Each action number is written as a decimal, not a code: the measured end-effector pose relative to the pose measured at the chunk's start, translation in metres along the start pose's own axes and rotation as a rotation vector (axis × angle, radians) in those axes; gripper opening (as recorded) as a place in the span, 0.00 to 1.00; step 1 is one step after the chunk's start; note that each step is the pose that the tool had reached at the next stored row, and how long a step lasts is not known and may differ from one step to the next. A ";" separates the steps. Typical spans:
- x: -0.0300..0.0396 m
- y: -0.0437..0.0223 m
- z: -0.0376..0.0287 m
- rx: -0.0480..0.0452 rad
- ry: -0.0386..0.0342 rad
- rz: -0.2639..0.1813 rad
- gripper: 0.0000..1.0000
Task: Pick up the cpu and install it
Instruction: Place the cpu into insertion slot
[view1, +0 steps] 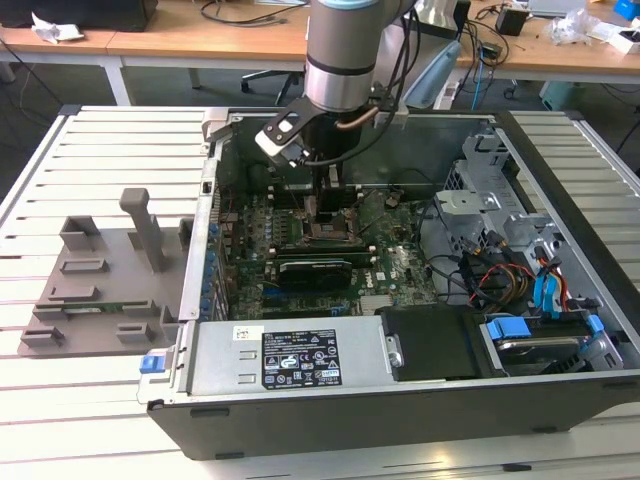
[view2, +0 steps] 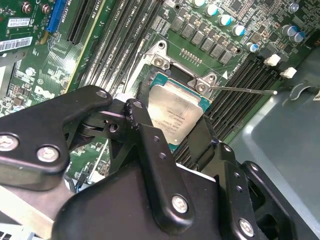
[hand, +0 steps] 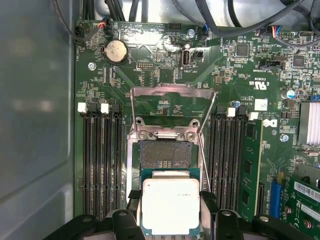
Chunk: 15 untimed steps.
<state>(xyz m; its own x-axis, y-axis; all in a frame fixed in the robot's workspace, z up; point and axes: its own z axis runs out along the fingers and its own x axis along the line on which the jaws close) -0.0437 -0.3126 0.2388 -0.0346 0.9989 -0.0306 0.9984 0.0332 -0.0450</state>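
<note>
Lettering (view2: 176, 121) marks cpu (view2: 170, 102) clamped in hand (hand: 171, 200) over socket (hand: 165, 154).

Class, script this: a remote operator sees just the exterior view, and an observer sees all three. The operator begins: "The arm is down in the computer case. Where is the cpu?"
Observer: In the first wrist view the cpu sits between the jaws of the gripper, metal top toward the camera.
Operator: What lies beyond it?
Observer: The socket, its metal frame hinged back and its contacts bare.
Operator: Is the cpu seated?
Observer: Cannot tell; it covers one end of the socket, with the other contacts showing.
</note>
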 end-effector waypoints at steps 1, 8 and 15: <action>0.0000 0.0000 0.0003 -0.0001 0.0001 0.000 0.55; 0.0001 0.0001 0.0030 0.0000 0.0001 0.000 0.55; 0.0002 0.0002 0.0058 0.0000 0.0000 0.000 0.55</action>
<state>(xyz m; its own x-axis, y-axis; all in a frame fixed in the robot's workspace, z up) -0.0438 -0.3126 0.2331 -0.0346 0.9989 -0.0307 0.9984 0.0332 -0.0451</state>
